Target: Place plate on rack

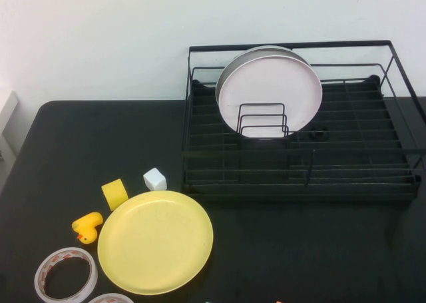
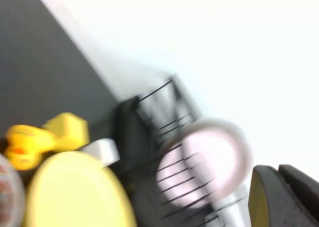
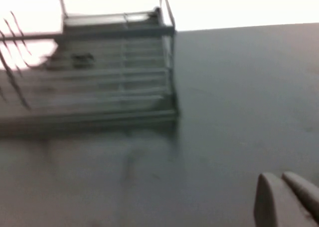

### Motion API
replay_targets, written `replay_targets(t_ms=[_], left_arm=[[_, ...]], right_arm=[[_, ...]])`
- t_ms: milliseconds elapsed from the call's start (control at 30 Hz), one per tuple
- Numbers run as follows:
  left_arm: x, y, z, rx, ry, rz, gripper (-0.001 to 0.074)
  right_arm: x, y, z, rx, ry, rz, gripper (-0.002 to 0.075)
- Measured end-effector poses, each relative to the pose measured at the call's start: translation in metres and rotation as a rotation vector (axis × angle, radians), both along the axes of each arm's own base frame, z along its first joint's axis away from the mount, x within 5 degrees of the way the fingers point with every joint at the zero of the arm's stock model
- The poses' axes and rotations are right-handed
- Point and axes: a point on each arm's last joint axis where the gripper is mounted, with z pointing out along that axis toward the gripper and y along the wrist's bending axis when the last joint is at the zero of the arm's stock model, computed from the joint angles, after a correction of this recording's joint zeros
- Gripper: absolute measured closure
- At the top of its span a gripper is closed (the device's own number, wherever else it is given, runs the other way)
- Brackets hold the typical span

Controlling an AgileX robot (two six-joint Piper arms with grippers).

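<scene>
Plate (image 1: 156, 242): pale yellow, round, lying flat on the black table (image 1: 299, 250) at the near left, well short of the rack; also seen in the left wrist view (image 2: 75, 192).
Tape rolls: one clear roll (image 1: 65, 274) at the near left corner, just left of the plate; the rim of a second roll (image 1: 110, 298) at the near edge, just beside the plate.
Rubber duck (image 1: 88, 226): yellow, just left of the plate's left edge.
Yellow block (image 1: 114, 194): beyond the duck, close to the plate's far-left rim.
White cube (image 1: 155, 179): just beyond the plate, between it and the rack's near left corner.
Left gripper (image 2: 284, 197): only a dark finger part shows at the edge of its wrist view, above the table near the plate and duck; closed, empty.
Right gripper (image 3: 286, 199): only pale finger tips show in its wrist view, over bare table to the rack's side; closed, empty.
Rack (image 1: 299, 176): black wire, on the far right half of the table.
Pink plate (image 1: 269, 93): standing upright in the rack's left part, behind small wire loops (image 1: 263, 120), with a grey plate's rim (image 1: 263, 49) showing just behind it.
</scene>
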Motion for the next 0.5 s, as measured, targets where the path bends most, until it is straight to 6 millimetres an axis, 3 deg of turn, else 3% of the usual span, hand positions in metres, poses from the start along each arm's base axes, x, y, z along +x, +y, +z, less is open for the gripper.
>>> replay_targets(t_ms=[300, 400, 500], left_arm=[[0.0, 0.012, 0.013, -0.37, -0.106, 0.105, 0.0736], [0.0, 0.019, 0.017, -0.467, -0.155, 0.162, 0.0736], [-0.001, 0.019, 0.017, -0.448, -0.161, 0.163, 0.0736]], right_arm=[[0.004, 0.007, 0.011, 0.397, -0.148, -0.016, 0.0728], [0.004, 0.007, 0.014, 0.432, -0.18, -0.018, 0.0728], [0.005, 0.006, 0.02, 0.382, -0.245, -0.014, 0.0728]])
